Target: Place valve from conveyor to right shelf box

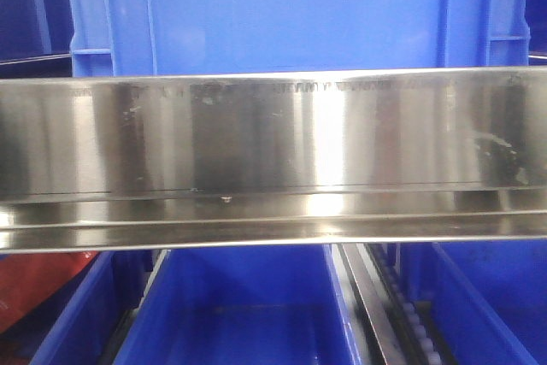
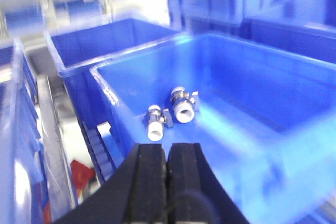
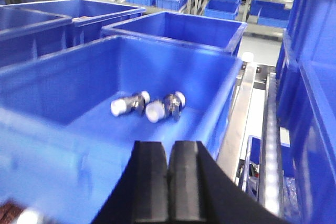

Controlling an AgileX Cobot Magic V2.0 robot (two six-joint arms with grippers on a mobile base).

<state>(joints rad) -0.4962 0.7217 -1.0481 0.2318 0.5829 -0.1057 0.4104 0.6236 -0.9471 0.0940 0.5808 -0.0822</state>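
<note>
Both grippers are pressed together and carry nothing: the left gripper (image 2: 167, 163) and the right gripper (image 3: 168, 174) each hang above the near wall of a blue box (image 3: 220, 103). Two valves (image 3: 148, 105) lie side by side on the box floor. The placing step has not begun. Next likely calls for reaching into the box and grasping a valve.
</note>
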